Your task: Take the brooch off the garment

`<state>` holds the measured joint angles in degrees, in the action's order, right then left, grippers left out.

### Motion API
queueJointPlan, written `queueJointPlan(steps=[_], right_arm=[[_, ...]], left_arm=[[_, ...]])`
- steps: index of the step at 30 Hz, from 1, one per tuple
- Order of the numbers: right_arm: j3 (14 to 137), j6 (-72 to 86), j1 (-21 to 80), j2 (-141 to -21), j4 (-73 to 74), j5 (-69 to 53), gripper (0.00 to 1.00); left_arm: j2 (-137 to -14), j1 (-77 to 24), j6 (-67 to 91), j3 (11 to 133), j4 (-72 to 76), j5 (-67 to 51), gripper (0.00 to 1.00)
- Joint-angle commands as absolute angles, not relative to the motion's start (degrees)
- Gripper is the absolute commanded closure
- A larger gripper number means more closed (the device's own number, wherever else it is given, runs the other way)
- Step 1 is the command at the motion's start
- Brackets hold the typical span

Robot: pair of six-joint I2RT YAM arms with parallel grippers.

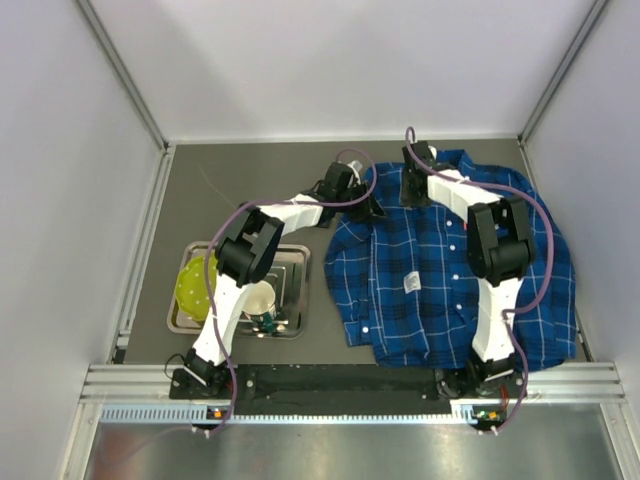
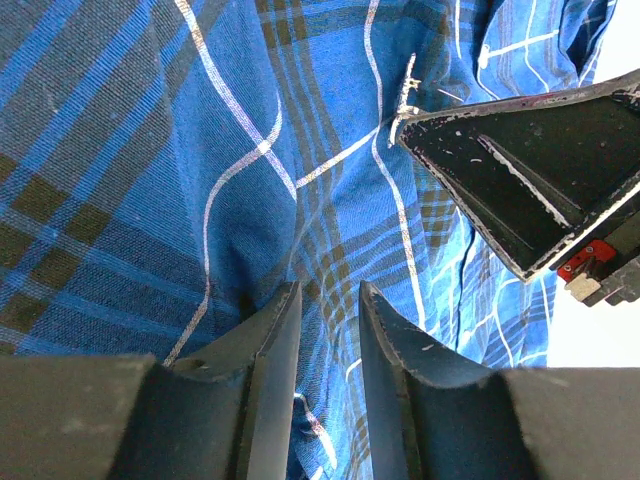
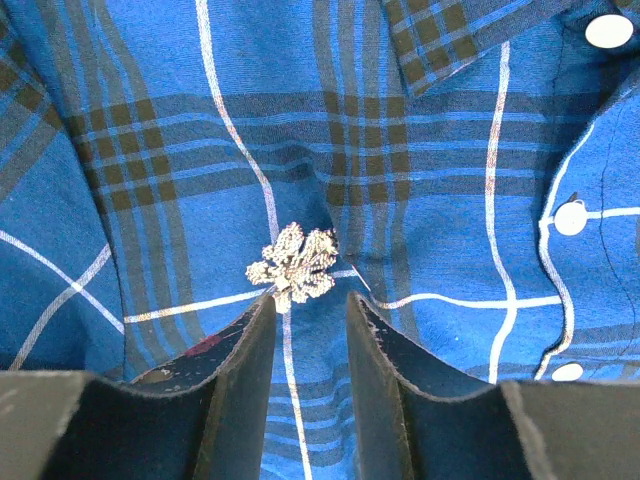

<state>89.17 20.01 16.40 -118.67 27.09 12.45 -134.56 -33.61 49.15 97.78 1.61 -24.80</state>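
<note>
The garment [image 1: 450, 290], a blue plaid shirt, lies flat at the right of the table, collar at the far end. The brooch [image 3: 293, 265], a small silvery flower cluster, is pinned to the cloth just beyond my right gripper [image 3: 308, 298]. Its jaws are a little apart, and the left fingertip touches the brooch's lower edge. In the left wrist view the brooch [image 2: 405, 98] shows edge-on at the tip of the right gripper's fingers [image 2: 500, 170]. My left gripper [image 2: 328, 290] is partly open over a fold of the garment [image 2: 200, 200] close beside it. In the top view both grippers, left [image 1: 368, 208] and right [image 1: 413, 190], are at the shirt's upper left.
A metal tray [image 1: 185, 320] at the left holds a yellow-green dish [image 1: 192, 285] and a cup [image 1: 258, 300]. A white cloth tag [image 1: 411, 283] is on the shirt's middle. White buttons [image 3: 569, 217] run along the placket to the right. Walls enclose the table.
</note>
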Motion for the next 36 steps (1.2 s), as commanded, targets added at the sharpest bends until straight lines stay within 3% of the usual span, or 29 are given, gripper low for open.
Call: queueJointPlan(steps=[1,12,18,30,36], right_arm=[[92.5,20.0,16.8,-119.4,27.2,12.5,0.65],[95.2,19.0,18.4,-120.4,27.2,12.4,0.56],[97.6,19.2,18.4,-122.9,28.7,13.8,0.62],[97.8,20.0,18.4,-123.7,29.8,14.5,0.63],[96.9,20.5,18.5,-122.0,29.4,15.5,0.70]], left_arm=[[-133.3,-33.3,47.5,97.6,1.5,-24.5,0.65],[-132.7,-33.4,47.9,96.8,2.6,-25.4,0.64],[-132.4,-33.4,48.1,96.0,3.3,-25.8,0.64],[-132.9,-33.4,48.7,96.4,4.0,-26.0,0.63],[-132.9,-33.4,48.6,96.4,3.9,-25.8,0.64]])
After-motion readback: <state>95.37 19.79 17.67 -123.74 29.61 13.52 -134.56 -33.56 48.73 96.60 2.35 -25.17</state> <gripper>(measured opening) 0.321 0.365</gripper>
